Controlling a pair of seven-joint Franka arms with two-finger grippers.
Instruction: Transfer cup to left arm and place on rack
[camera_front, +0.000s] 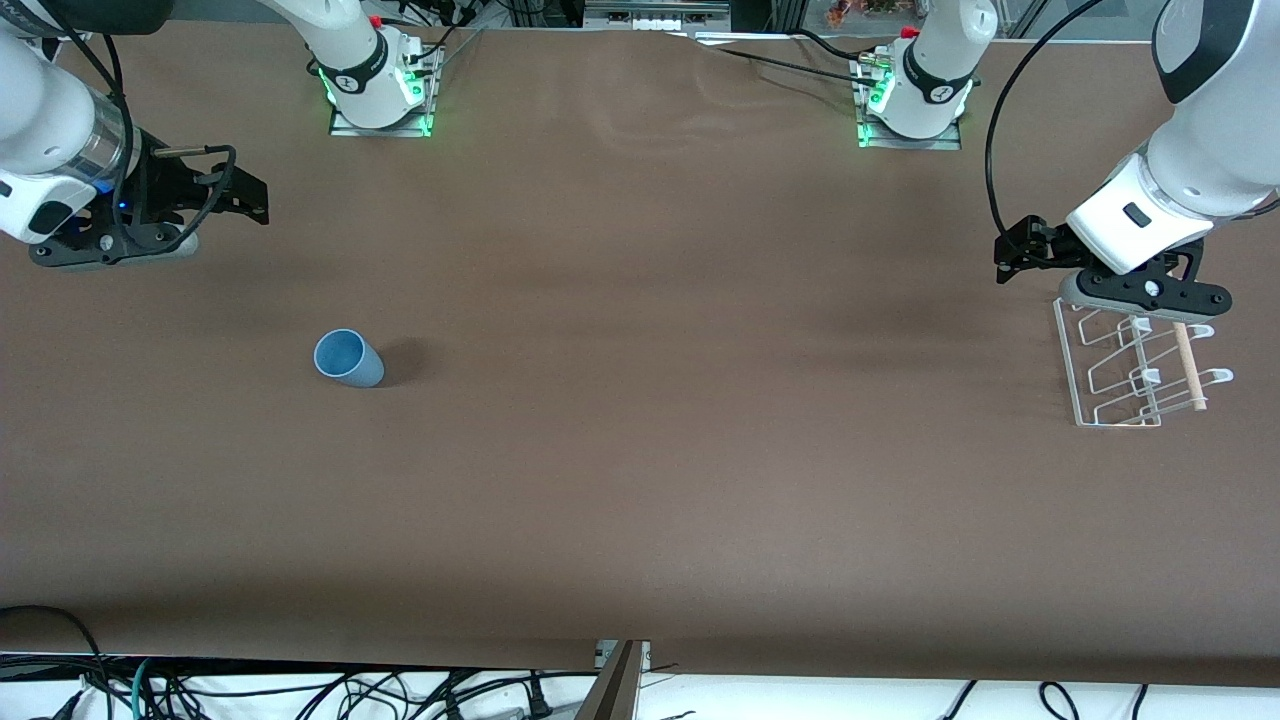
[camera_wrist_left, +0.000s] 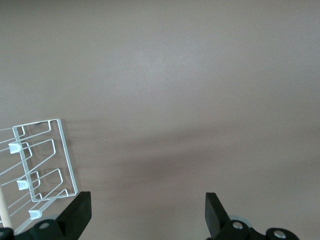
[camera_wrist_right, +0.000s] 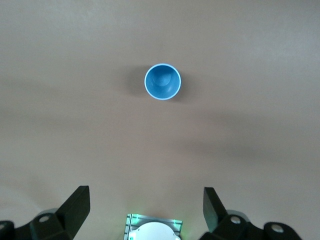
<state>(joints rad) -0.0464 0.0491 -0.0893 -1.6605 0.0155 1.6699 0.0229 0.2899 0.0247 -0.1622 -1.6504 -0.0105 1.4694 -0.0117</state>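
Observation:
The light-blue cup (camera_front: 349, 358) stands upright, mouth up, on the brown table toward the right arm's end; it also shows in the right wrist view (camera_wrist_right: 163, 81). My right gripper (camera_front: 245, 200) hangs open and empty over bare table, well apart from the cup, with its fingers wide in the right wrist view (camera_wrist_right: 146, 205). The white wire rack (camera_front: 1135, 365) with its wooden dowel (camera_front: 1188, 365) stands at the left arm's end. My left gripper (camera_front: 1010, 255) hangs open and empty just beside the rack's top end; in the left wrist view (camera_wrist_left: 148, 212) the rack (camera_wrist_left: 45, 160) shows at one side.
The two arm bases (camera_front: 380, 90) (camera_front: 915, 100) with green lights stand along the table's back edge. The right arm's base (camera_wrist_right: 154, 227) shows between the right gripper's fingers. Cables (camera_front: 200, 690) lie past the table's front edge.

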